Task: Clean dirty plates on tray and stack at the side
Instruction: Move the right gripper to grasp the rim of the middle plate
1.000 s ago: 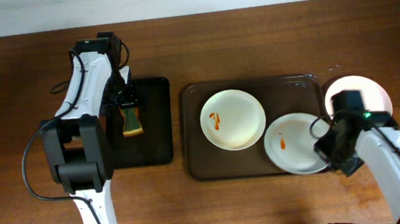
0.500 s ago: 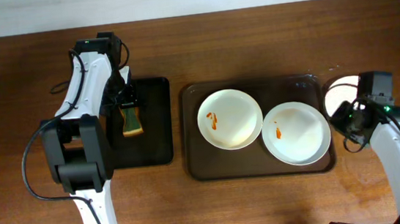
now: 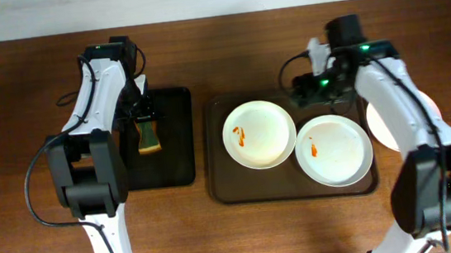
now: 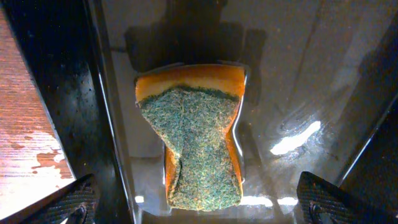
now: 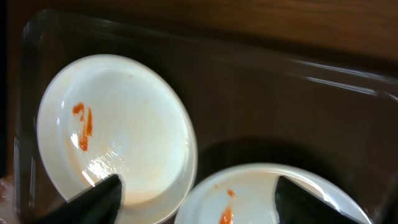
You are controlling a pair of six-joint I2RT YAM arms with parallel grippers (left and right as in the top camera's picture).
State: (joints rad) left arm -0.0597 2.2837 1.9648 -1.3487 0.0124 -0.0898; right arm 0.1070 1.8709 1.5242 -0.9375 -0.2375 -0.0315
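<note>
Tray (image 3: 223, 185): brown, rectangular, flat on the surface (image 3: 22, 80). Its long axis runs left to right in the overhead view, parallel to the surface's far edge.

Right end effector (image 3: 309, 92): stands above the tray's far rim, right of the rim's midpoint. Most of the tray lies on its near side. Its wrist view shows both fingers (image 5: 102, 196) spread wide with nothing between them.

First plate (image 3: 259, 134): on the tray, near and to the left of the right end effector. An orange-red smear sits on its left half.

Second plate (image 3: 334, 149): on the tray, nearer the robot than the right end effector and a little to its right. It has a small smear left of centre. Its rim meets the first plate's; which rim lies on top cannot be told.

Third plate (image 3: 382, 120): on the surface just past the tray's right end, largely hidden by the right arm. The visible part is plain white.

Only the overhead view shows the third plate and the tray's full outline. The right wrist view shows only the two smeared plates and the tray's far part.

Left end effector (image 4: 199, 202): fingers (image 4: 62, 202) wide apart, gripping nothing, over the black tray (image 4: 56, 74). A sponge (image 4: 196, 134) lies between the fingers with its green side up and its long axis across the line joining them. Overhead, the sponge's green top and yellow end are visible.
</note>
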